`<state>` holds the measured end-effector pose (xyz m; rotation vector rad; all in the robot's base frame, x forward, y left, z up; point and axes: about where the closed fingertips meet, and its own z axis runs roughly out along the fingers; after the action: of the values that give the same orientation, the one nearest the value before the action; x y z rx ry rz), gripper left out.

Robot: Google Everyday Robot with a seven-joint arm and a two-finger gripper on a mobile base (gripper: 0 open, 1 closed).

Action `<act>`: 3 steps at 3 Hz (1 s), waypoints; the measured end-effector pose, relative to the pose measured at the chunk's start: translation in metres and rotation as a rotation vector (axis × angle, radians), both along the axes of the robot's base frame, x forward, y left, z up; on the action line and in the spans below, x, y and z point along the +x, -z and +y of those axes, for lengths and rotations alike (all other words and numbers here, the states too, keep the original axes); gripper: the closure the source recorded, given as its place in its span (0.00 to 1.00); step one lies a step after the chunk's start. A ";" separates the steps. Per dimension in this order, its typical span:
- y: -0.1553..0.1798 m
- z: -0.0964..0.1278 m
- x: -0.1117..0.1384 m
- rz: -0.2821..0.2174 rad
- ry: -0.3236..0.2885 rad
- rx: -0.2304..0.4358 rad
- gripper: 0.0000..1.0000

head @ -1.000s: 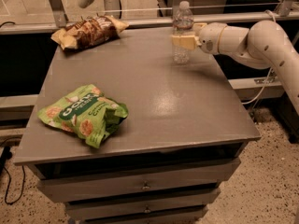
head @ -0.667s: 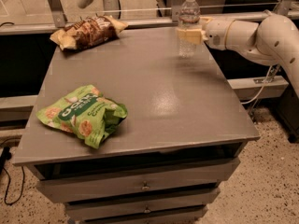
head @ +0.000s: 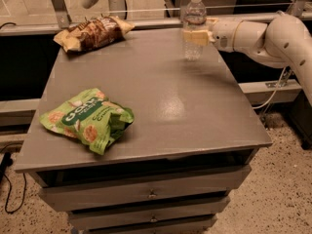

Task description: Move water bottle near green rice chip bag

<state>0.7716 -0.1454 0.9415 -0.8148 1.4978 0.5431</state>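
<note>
At the far right corner of the table [head: 165, 101], the water bottle [head: 194, 14] is held upright by the gripper [head: 196, 36], which is closed around its middle. Compared with a second ago, the bottle is seen slightly raised and nudged sideways, so the lift is judged done. The green rice chip bag [head: 87, 119] lies well apart at the near left, and the carry across is judged barely begun.

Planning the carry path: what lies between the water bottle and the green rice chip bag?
Only bare tabletop, in the camera view. The gripper holds the water bottle at the table's far right; the green rice chip bag lies front-left.
</note>
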 end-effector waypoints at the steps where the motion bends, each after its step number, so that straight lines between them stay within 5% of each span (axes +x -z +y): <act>1: 0.001 0.013 -0.004 0.002 -0.034 0.013 1.00; 3: -0.018 0.060 -0.075 -0.021 -0.161 0.043 1.00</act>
<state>0.6971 -0.0856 0.9591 -0.9093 1.4047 0.6822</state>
